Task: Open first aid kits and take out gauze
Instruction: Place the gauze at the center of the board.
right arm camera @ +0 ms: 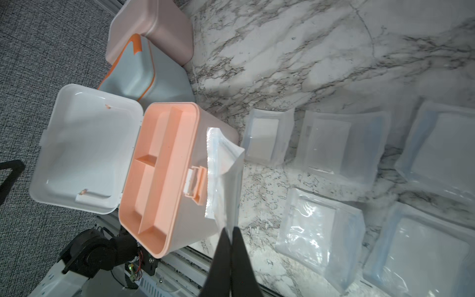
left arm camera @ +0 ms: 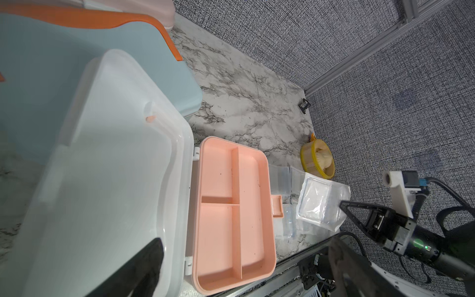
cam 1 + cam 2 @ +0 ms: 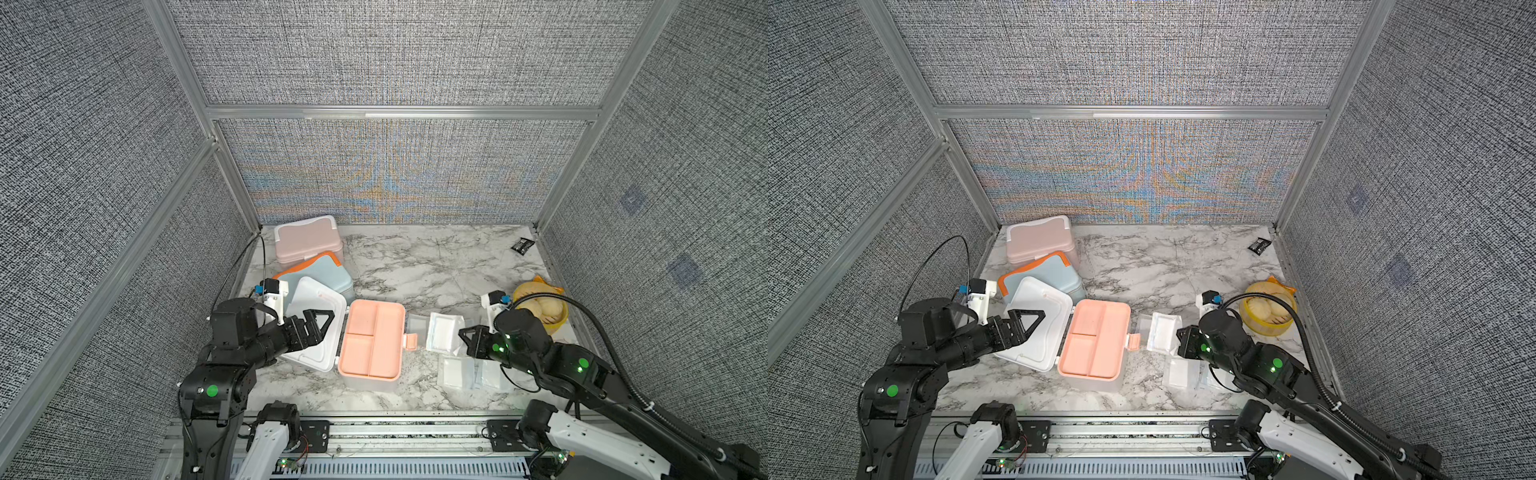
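Observation:
The white-and-peach first aid kit [image 3: 372,338] lies open near the table's front, its peach tray [image 1: 154,180] empty and its white lid [image 3: 316,299] flipped back to the left. My left gripper [image 3: 328,322] hovers open over that lid, holding nothing. My right gripper [image 1: 230,231] is shut on the corner of a gauze packet [image 1: 226,174], which hangs just right of the kit's latch [image 3: 411,340]. Several more gauze packets [image 3: 457,372] lie flat on the table under and beside my right gripper. The pale blue-and-orange kit [image 3: 324,274] and the pink-and-white kit [image 3: 307,239] stand closed behind the lid.
A yellow round basket [image 3: 540,309] with buns sits at the right wall, behind my right arm. A small black wrapper [image 3: 521,245] lies in the far right corner. Marble table [image 3: 436,266] shows bare in the middle and back. Fabric walls close in three sides.

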Action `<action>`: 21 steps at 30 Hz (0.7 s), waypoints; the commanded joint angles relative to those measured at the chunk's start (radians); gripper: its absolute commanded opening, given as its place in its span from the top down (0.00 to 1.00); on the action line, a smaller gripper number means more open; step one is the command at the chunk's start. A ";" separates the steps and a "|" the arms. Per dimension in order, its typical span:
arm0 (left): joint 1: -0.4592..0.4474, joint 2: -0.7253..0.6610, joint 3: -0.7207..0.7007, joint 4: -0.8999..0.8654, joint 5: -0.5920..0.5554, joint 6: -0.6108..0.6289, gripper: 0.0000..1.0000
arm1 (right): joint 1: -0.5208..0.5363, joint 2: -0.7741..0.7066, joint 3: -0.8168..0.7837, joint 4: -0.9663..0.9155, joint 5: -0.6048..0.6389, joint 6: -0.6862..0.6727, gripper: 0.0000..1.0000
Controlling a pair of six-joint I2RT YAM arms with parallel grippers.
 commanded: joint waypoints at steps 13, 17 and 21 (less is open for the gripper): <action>-0.051 0.010 -0.042 0.093 -0.001 -0.057 0.00 | -0.039 0.161 -0.232 0.283 -0.259 0.123 1.00; -0.057 0.008 -0.052 0.098 -0.004 -0.060 0.00 | -0.038 0.260 -0.237 0.349 -0.300 0.128 1.00; -0.061 0.008 -0.057 0.103 -0.010 -0.060 0.00 | -0.036 0.335 -0.255 0.425 -0.316 0.142 1.00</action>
